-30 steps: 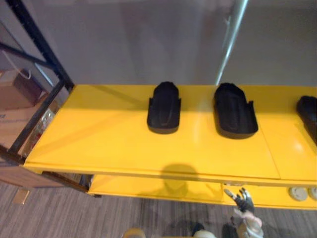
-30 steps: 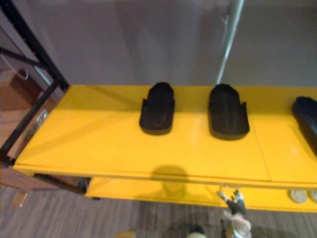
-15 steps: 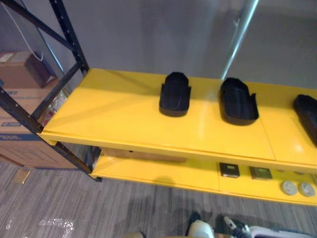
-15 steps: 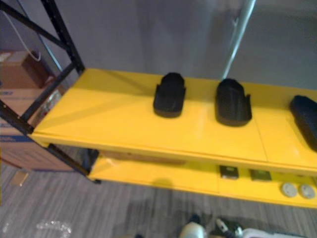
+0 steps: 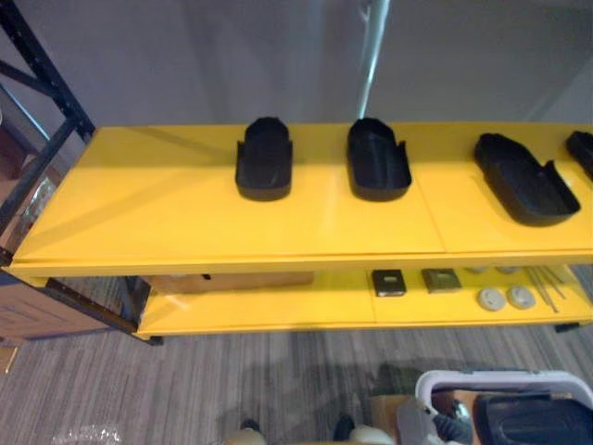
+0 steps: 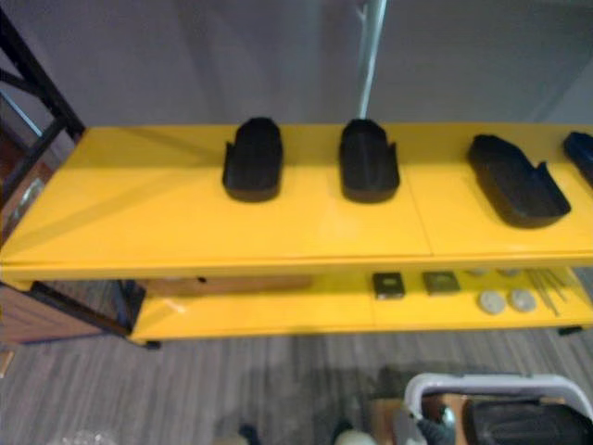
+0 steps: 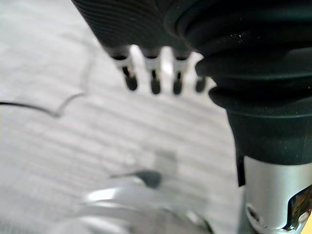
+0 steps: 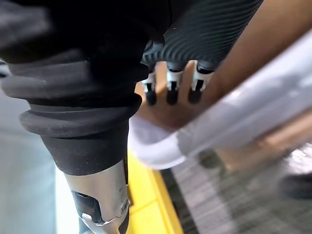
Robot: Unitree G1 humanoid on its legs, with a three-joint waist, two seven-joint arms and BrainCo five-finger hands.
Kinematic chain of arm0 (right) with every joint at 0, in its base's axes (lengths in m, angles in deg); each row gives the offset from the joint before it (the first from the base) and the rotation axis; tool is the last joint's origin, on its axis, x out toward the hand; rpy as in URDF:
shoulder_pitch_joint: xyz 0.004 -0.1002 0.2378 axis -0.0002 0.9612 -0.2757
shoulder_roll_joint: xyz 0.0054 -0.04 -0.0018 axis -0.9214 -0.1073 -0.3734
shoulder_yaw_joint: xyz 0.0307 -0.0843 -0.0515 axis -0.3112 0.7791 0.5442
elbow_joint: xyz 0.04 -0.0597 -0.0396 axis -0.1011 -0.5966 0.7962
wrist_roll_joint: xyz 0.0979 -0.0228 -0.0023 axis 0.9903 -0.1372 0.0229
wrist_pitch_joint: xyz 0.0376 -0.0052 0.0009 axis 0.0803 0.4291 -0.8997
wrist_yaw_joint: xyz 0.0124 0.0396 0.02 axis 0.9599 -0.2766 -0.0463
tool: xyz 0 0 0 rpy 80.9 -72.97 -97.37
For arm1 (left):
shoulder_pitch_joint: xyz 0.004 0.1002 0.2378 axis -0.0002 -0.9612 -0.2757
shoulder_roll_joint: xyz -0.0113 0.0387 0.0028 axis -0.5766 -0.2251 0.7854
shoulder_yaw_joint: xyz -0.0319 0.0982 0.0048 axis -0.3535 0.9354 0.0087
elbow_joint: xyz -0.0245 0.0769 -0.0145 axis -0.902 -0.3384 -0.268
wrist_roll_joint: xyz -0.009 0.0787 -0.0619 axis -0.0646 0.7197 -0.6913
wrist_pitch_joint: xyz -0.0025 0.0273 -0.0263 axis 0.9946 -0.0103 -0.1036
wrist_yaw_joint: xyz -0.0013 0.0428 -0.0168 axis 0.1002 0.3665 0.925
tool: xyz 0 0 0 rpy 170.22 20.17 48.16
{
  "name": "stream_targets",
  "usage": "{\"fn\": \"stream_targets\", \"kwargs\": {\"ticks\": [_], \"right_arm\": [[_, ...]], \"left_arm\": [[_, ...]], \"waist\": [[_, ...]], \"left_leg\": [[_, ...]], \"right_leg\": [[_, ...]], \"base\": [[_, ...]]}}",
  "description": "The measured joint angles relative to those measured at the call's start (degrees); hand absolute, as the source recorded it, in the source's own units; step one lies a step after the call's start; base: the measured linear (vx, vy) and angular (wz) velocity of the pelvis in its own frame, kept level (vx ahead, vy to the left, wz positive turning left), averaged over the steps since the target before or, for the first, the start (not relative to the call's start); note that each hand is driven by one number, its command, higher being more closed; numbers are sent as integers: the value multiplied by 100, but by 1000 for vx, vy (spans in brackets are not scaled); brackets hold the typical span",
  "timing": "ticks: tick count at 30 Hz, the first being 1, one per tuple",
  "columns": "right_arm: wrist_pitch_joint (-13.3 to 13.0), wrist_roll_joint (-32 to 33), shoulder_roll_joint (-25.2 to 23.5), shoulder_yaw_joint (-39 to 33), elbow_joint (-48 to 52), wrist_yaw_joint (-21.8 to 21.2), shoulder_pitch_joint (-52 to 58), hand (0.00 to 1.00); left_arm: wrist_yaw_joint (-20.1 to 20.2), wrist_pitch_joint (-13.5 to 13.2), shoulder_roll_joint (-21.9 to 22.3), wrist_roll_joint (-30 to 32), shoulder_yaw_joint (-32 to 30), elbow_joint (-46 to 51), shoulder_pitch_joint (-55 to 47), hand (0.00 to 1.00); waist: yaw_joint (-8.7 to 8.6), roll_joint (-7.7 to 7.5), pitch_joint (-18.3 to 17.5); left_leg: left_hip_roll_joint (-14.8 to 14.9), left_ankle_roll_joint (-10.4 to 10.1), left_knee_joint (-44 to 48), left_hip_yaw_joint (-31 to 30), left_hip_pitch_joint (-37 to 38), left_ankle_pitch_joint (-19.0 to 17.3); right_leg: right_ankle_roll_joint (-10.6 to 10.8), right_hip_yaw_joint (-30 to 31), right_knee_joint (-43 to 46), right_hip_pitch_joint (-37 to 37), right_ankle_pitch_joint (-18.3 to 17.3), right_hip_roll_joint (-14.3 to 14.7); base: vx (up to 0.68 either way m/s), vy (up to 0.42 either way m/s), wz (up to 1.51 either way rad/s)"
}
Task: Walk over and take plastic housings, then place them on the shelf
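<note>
Top shelf (image 5: pixel 185 222) has four black housings in a row: left housing (image 5: pixel 264 171), middle housing (image 5: pixel 378 159), right housing (image 5: pixel 523 178), and an edge housing (image 5: pixel 582 150) cut off at the right. The lower shelf (image 5: pixel 259 311) holds two dark squares (image 5: pixel 388 282), two discs (image 5: pixel 492 298) and thin rods (image 5: pixel 547 283). Near right, a white-railed cart (image 5: pixel 500 378) holds a dark lump (image 5: pixel 533 422), probably another housing. Left hand (image 7: pixel 146 24) hangs over the floor (image 7: pixel 73 146), fingers straight, empty. Right hand (image 8: pixel 195 29) is above the cart rail, fingers straight too, empty.
</note>
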Motion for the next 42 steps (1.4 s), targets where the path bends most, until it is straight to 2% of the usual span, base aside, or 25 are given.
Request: {"fn": "stream_targets", "kwargs": {"ticks": [1,3,4,5,6,7,8,9,10,11,12,13,15,16,17,20,22,24,26,29,34,36,39,41,42], "right_arm": [[-202,-194,35,154,185,4,2,0],[-388,-419,97,527,573,-11,37,0],[-428,-459,137,774,793,-33,48,0],[-435,-476,157,1090,1075,-77,38,0],[-440,-541,189,1314,1268,-122,31,0],[-460,-595,340,1533,1439,-179,32,0],[-452,-623,433,1622,1437,-197,-45,0],[-452,-623,451,1671,1438,-221,-107,0],[-452,-625,544,1700,1452,-284,-204,0],[-444,-623,603,1783,1457,-284,-283,0],[-444,-623,603,1822,1470,-290,-353,0],[-443,-616,636,1900,1521,-301,-330,0],[-437,-513,740,1912,1616,-355,-336,0],[-435,-514,781,1909,1653,-399,-354,0],[-435,-507,800,1909,1660,-409,-355,0],[-417,-312,792,1987,1659,-587,-342,0],[-351,-314,775,2059,1657,-654,-327,0],[-324,-345,739,2137,1652,-642,-332,0],[-316,-351,722,2182,1652,-642,-353,0],[-311,-375,718,2167,1652,-631,-362,0],[-174,-404,721,2145,1651,-455,-357,0],[-96,-401,720,2134,1665,-310,-372,0],[-82,-287,726,1862,2040,-16,-308,0],[-103,-57,751,1566,2479,33,-172,0],[-103,-47,765,1509,2565,42,-128,0]], "left_arm": [[23,-34,-11,143,70,1,31,0],[-28,-173,-130,321,321,7,58,0],[-62,-239,-202,341,479,27,65,0],[-103,-261,-283,350,569,82,115,0],[-154,-269,-309,350,624,162,131,0],[-218,-297,-257,298,636,257,129,0],[-219,-303,-183,295,664,271,124,0],[-211,-306,-147,294,710,271,117,0],[-197,-328,-87,304,774,271,52,0],[-187,-361,-25,315,811,260,-37,0],[-192,-364,-22,317,809,254,-55,0],[-193,-366,-130,320,841,259,-57,0],[-198,-349,-249,315,854,248,-83,0],[-209,-319,-307,306,864,243,-88,0],[-215,-290,-377,292,865,244,-64,0],[-216,-189,-391,-298,869,244,18,0],[-217,-189,-378,-466,865,212,15,0],[-241,-216,-308,-580,848,139,-33,0],[-275,-221,-163,-574,823,123,-105,0],[-268,-205,-108,-487,720,94,-218,0],[-91,-238,-86,104,652,93,-292,0],[-60,-245,-122,202,635,96,-258,0],[37,-215,-201,453,649,126,-63,0],[194,-146,-296,633,712,154,107,0],[229,-130,-326,640,755,156,168,0]], "waist": [[2,-52,-10],[5,-136,-38],[14,-154,-38],[20,-184,-23],[64,-210,-5],[189,-135,35],[293,2,29],[314,82,27],[298,205,-4],[322,333,-54],[316,337,-59],[222,186,-58],[189,63,-67],[134,4,-104],[131,-5,-110],[106,57,-100],[73,126,-72],[102,195,-100],[173,211,-110],[179,202,-111],[177,171,-115],[180,150,-112],[164,113,-91],[87,77,-60],[33,53,-31]], "left_leg": [[-18,-2,-51,81,76,1],[48,-18,189,208,98,-148],[174,-9,704,205,-42,-371],[412,136,1887,-32,-497,-633],[572,205,2919,-428,-890,-665],[567,230,3628,-1117,-1239,-929],[490,224,3503,-1543,-1256,-1124],[441,224,3325,-1713,-1261,-1169],[345,259,2726,-2116,-1211,-1084],[231,-13,2296,-2600,-1057,-1115],[148,-95,2212,-2594,-1009,-1171],[-13,-74,2159,-2437,-990,-1182],[-137,15,2159,-2160,-960,-1232],[-201,54,2152,-2054,-949,-1253],[-218,82,2154,-1971,-933,-1269],[-194,116,2073,-1833,-907,-1260],[-194,128,1964,-1854,-850,-1206],[-196,106,1918,-1913,-866,-1170],[-196,86,1805,-1935,-887,-1104],[-190,28,1593,-2045,-933,-967],[-143,-5,1431,-2019,-740,-910],[-55,-30,1564,-1887,-666,-1043],[103,22,2106,-1807,-655,-1458],[202,97,2494,-1499,-593,-1806],[231,122,2593,-1399,-570,-1884]], "right_leg": [[0,97,-1,2,0,1],[10,212,25,57,6,2],[-6,276,38,76,-15,13],[-18,412,60,100,-34,68],[-30,545,74,149,-32,77],[-45,793,121,230,-25,64],[-42,1033,218,204,-26,57],[-24,1163,261,185,-33,55],[95,1428,331,101,-69,56],[265,1764,472,-104,-161,125],[290,1880,503,-160,-175,80],[296,2011,609,-259,-173,-90],[359,2182,635,-420,-142,-254],[471,2226,517,-432,-61,-334],[514,2306,404,-424,30,-354],[429,2166,150,-393,373,-350],[351,1880,89,-332,449,-350],[392,1658,-140,-226,527,-361],[437,1595,-295,-217,579,-357],[413,1397,-402,-217,599,-336],[377,1395,-453,-102,577,-286],[368,1600,-423,-106,571,-206],[374,2163,-208,-303,577,-5],[479,2669,145,-626,672,152],[467,2662,212,-686,737,196]], "base": [[87,40,-26],[116,26,-34],[143,7,-44],[155,-5,-55],[140,82,-89],[127,215,-117],[92,284,-119],[68,319,-119],[33,352,-132],[15,339,-124],[-3,300,-89],[-6,230,-54],[-19,208,-52],[-20,130,-45],[-18,134,-43],[3,63,-32],[1,-22,3],[-3,-32,12],[-5,-36,10],[15,-51,23],[47,-12,-2],[38,32,-50],[-5,99,-97],[-67,145,-140],[-146,132,-143]]}}
